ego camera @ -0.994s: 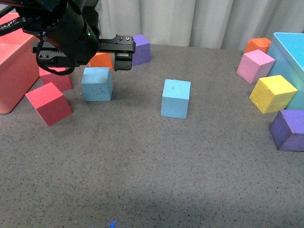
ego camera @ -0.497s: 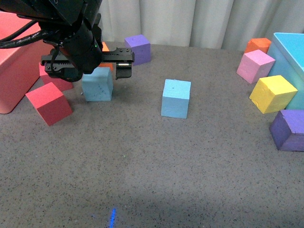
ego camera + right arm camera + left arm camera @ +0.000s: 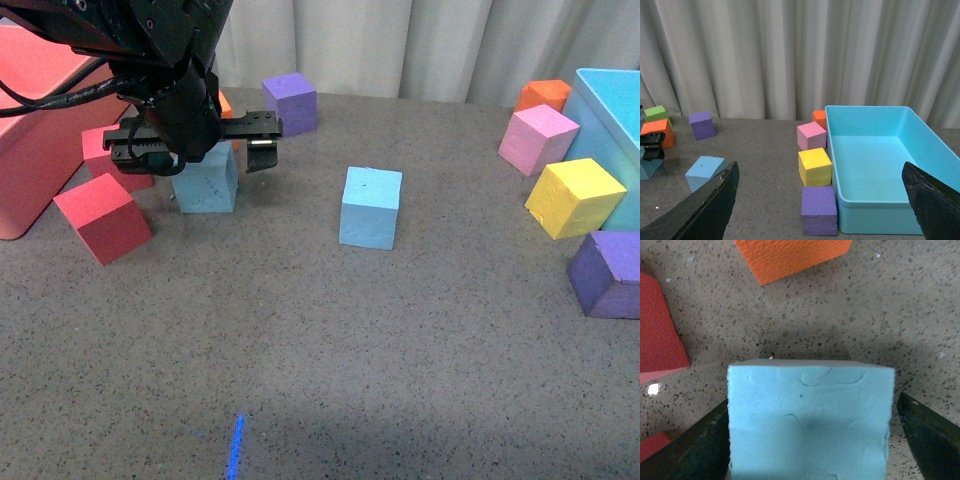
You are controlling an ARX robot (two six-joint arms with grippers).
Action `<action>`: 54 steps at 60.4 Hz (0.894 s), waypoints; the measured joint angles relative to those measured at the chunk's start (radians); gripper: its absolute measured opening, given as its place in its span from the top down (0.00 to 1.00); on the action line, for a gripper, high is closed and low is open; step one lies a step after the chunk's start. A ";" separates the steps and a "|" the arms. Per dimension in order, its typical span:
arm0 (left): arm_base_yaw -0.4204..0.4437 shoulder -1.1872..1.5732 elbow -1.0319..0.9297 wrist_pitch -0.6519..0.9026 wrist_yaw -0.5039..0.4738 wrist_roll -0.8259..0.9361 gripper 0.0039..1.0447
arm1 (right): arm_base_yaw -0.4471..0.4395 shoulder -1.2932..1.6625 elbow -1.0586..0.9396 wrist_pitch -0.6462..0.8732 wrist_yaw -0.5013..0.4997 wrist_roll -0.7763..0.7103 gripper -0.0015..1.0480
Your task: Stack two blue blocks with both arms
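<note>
The dented blue block [image 3: 207, 187] sits on the grey table at the left. My left gripper [image 3: 195, 152] is open and lowered over it, one finger on each side. In the left wrist view the block [image 3: 810, 410] fills the space between the black fingers [image 3: 932, 437], and a narrow gap shows at the right finger. The smooth blue block with a tiny dot [image 3: 370, 207] stands alone at the table's middle; it also shows in the right wrist view [image 3: 705, 173]. My right gripper [image 3: 820, 200] is open, empty and raised, and is out of the front view.
A red bin [image 3: 30, 150] and two red cubes [image 3: 100, 215] lie left of the dented block, with an orange cube [image 3: 790, 257] just behind it. A purple cube [image 3: 290, 100] is at the back. Orange [image 3: 543, 95], pink [image 3: 537, 138], yellow [image 3: 575, 197] and purple [image 3: 610, 272] cubes line the cyan bin [image 3: 620, 110].
My left gripper has come down and toward the front over the dented blue block, so its fingers now straddle it. The blocks have not moved.
</note>
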 joint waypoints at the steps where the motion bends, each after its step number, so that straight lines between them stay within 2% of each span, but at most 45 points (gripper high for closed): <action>1: 0.001 0.001 0.000 -0.002 -0.003 0.000 0.15 | 0.000 0.000 0.000 0.000 0.000 0.000 0.09; 13: 0.003 0.006 0.000 -0.017 -0.009 -0.003 0.44 | 0.000 0.000 0.000 0.000 0.000 0.000 0.09; 17: 0.002 0.006 0.000 -0.018 -0.010 -0.002 0.49 | 0.000 0.000 0.000 0.000 0.000 0.000 0.09; 31: -0.043 -0.076 -0.078 0.002 0.010 -0.008 0.52 | 0.000 0.000 0.000 0.000 0.000 0.000 0.09; 40: -0.114 -0.164 -0.101 0.002 -0.045 -0.010 0.53 | 0.000 0.000 0.000 0.000 0.000 0.000 0.09; 54: -0.242 -0.213 -0.063 -0.061 -0.052 -0.052 0.53 | 0.000 0.000 0.000 0.000 0.000 0.000 0.09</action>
